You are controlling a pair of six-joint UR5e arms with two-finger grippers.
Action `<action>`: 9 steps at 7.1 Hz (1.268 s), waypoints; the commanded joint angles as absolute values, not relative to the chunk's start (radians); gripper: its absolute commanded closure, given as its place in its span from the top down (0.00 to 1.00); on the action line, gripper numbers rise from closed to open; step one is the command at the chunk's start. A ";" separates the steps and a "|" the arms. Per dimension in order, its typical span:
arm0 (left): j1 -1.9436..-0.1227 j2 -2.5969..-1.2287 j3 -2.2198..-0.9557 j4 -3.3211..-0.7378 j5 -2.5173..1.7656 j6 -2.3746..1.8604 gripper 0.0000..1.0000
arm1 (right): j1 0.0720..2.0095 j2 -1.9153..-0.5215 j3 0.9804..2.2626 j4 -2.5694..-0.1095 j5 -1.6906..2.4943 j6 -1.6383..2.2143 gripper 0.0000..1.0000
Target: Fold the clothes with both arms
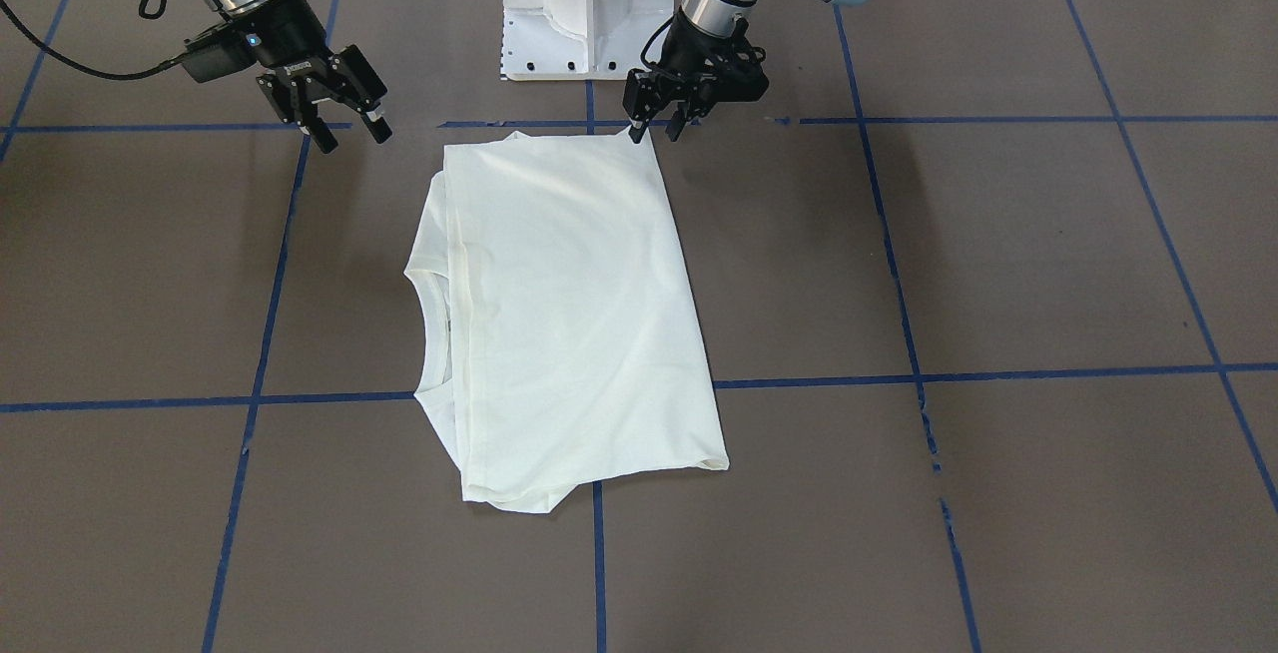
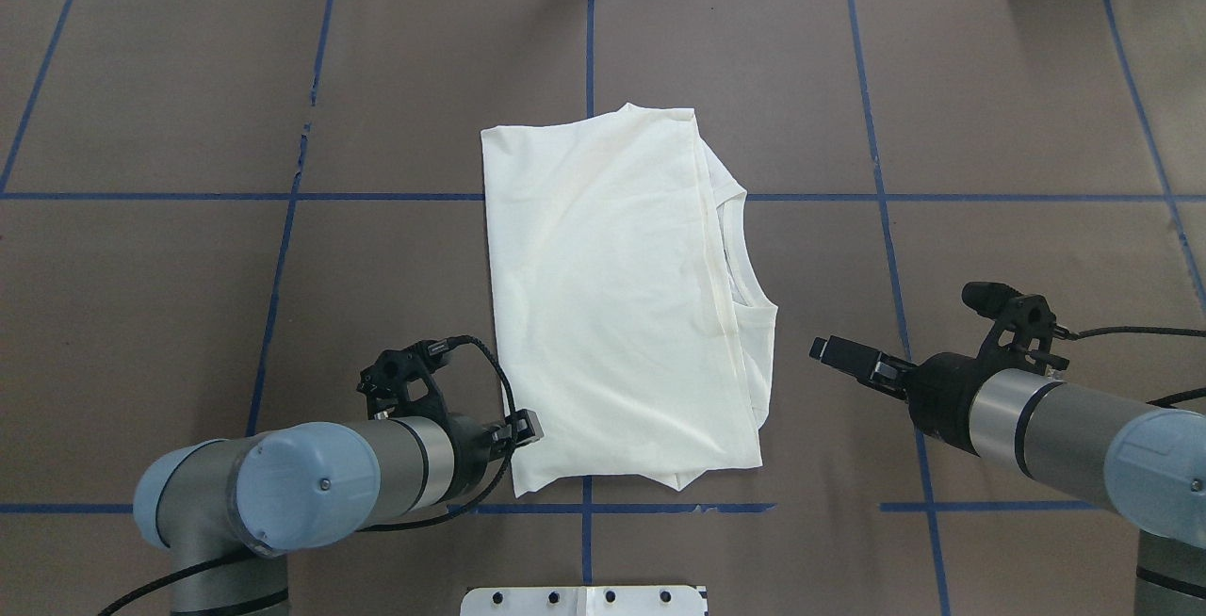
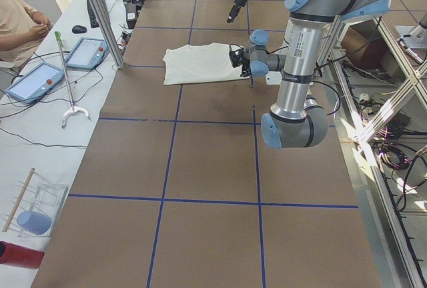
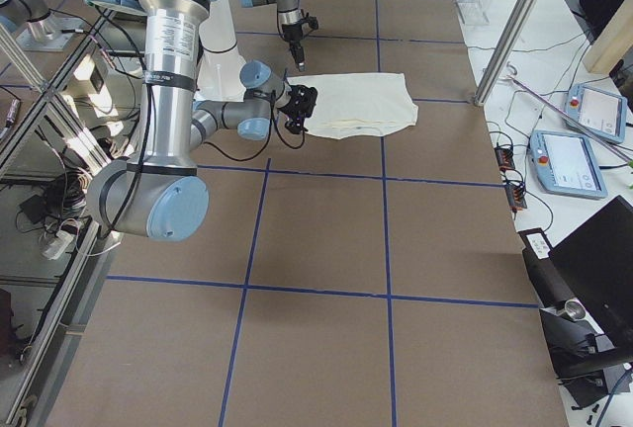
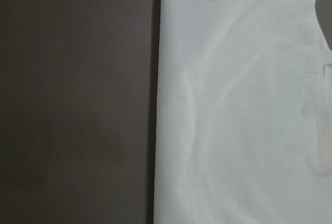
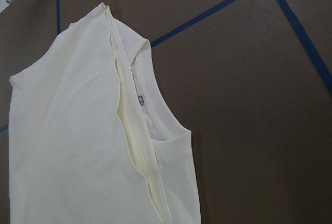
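Even, bright overhead light with soft shadows; the left wrist view looks slightly blurred, perhaps too close.

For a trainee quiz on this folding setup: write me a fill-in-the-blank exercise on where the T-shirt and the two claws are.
1. The T-shirt lies folded, the left claw at its near corner, its neckline toward the robot's ____ side.
2. The right claw hangs over the bare table, off the T-shirt, jaws ____.
3. The tape lines marking squares on the table are ____.

Missing words: right; open; blue.
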State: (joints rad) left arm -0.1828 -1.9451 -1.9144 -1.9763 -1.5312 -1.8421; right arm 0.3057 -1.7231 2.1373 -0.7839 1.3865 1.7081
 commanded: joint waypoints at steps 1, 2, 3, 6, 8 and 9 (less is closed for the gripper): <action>-0.147 -1.960 -1.882 -1.948 -1.522 -1.873 0.58 | 0.307 -1.723 2.129 -0.784 1.385 1.709 1.00; -0.146 -1.962 -1.876 -1.948 -1.522 -1.875 0.58 | 0.307 -1.723 2.129 -0.784 1.385 1.709 1.00; -0.146 -1.963 -1.876 -1.948 -1.522 -1.875 0.58 | 0.307 -1.723 2.128 -0.784 1.384 1.710 1.00; -0.146 -1.973 -1.875 -1.947 -1.511 -1.876 0.58 | 0.307 -1.723 2.125 -0.784 1.384 1.710 1.00; -0.146 -1.988 -1.850 -1.947 -1.509 -1.887 0.58 | 0.307 -1.723 2.123 -0.784 1.382 1.713 1.00; -0.146 -1.990 -1.845 -1.947 -1.509 -1.888 0.58 | 0.307 -1.723 2.118 -0.784 1.381 1.713 1.00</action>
